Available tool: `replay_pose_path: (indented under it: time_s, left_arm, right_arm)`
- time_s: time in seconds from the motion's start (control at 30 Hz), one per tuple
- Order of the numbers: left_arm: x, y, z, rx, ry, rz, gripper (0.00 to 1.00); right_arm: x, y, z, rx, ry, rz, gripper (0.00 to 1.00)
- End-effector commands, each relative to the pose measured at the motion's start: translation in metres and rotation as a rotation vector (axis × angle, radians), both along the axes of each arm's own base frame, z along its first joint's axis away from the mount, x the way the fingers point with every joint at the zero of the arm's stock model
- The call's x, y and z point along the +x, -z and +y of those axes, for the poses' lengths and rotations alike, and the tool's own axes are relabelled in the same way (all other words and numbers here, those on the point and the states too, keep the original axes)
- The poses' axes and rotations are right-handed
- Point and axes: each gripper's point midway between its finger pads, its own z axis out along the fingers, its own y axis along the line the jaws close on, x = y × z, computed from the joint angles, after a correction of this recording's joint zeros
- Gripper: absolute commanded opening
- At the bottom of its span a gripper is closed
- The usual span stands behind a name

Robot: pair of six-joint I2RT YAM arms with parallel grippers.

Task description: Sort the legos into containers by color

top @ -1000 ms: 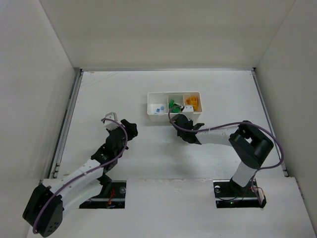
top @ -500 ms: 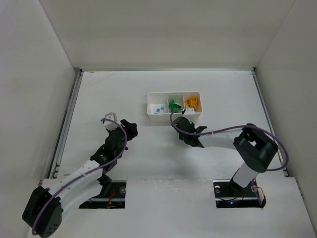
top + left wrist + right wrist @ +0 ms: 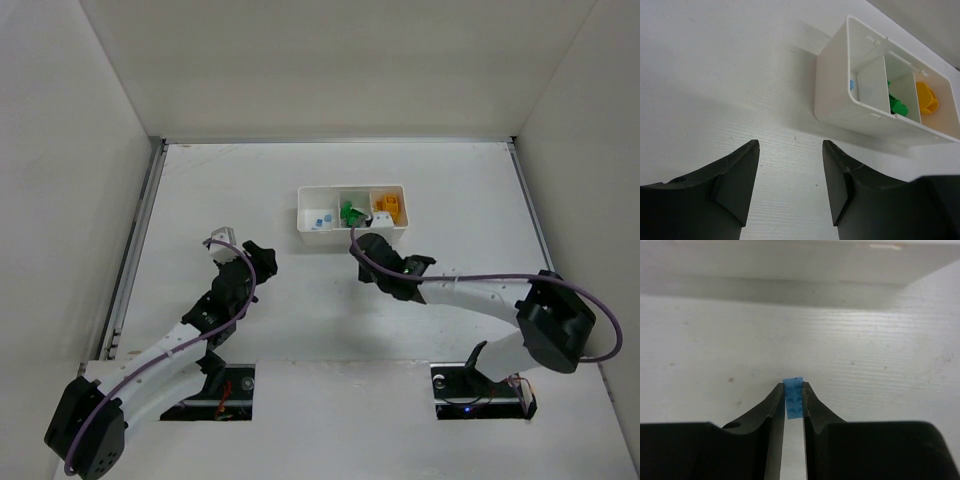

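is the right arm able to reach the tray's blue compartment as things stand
Probably yes: the right claw, shut on a blue brick, sits close before the tray, nothing between.

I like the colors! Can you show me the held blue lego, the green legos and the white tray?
held blue lego [image 3: 794,399]: right wrist view, its studded face.
green legos [image 3: 899,106]: left wrist view, a brick's side.
white tray [image 3: 832,85]: left wrist view, its outer end wall.

The white tray [image 3: 320,238] carries light blue bricks [image 3: 319,218], green bricks [image 3: 349,213] and yellow-orange bricks [image 3: 390,206], while black fingers [image 3: 771,412] flank a seemingly deeper blue brick [image 3: 794,399].
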Motion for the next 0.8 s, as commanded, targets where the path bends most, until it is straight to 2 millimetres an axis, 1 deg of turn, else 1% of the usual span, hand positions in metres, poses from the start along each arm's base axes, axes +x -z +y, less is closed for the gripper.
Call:
replay_pose_path:
  time_s: [0.0, 0.1, 0.17, 0.27, 0.37, 0.4, 0.43, 0.47, 0.57, 0.67, 0.77]
  left_arm:
    - [0.003, -0.004, 0.004, 0.001, -0.018, -0.017, 0.51]
    - [0.002, -0.002, 0.006, 0.004, -0.022, -0.008, 0.53]
    - [0.001, 0.000, 0.007, 0.006, -0.025, -0.003, 0.56]
    - [0.000, 0.005, 0.010, 0.009, -0.032, 0.005, 0.63]
    - [0.002, 0.012, 0.019, 0.028, -0.062, 0.021, 0.72]
    - [0.003, 0.013, 0.021, 0.033, -0.067, 0.025, 0.76]
    - [0.003, 0.014, 0.023, 0.035, -0.072, 0.029, 0.89]
    - [0.003, 0.015, 0.024, 0.034, -0.073, 0.029, 1.00]
    - [-0.001, 0.019, 0.028, 0.029, -0.088, 0.029, 1.00]
    - [-0.002, 0.023, 0.035, 0.030, -0.110, 0.031, 1.00]
    - [-0.002, 0.026, 0.038, 0.036, -0.119, 0.042, 1.00]
  right_arm:
    - [0.015, -0.063, 0.038, 0.137, -0.074, -0.094, 0.18]
    - [0.026, -0.097, 0.066, 0.204, -0.143, -0.143, 0.18]
    - [0.041, -0.115, 0.081, 0.233, -0.166, -0.171, 0.18]
    - [0.066, -0.126, 0.095, 0.257, -0.171, -0.201, 0.18]
    - [0.091, -0.129, 0.113, 0.290, -0.191, -0.203, 0.18]
    - [0.101, -0.127, 0.119, 0.297, -0.190, -0.203, 0.18]
    - [0.108, -0.124, 0.122, 0.296, -0.186, -0.202, 0.18]
    - [0.115, -0.120, 0.125, 0.289, -0.180, -0.203, 0.19]
    - [0.134, -0.106, 0.126, 0.252, -0.143, -0.203, 0.23]
    - [0.145, -0.099, 0.122, 0.237, -0.113, -0.209, 0.29]
    - [0.148, -0.101, 0.121, 0.253, -0.102, -0.225, 0.44]
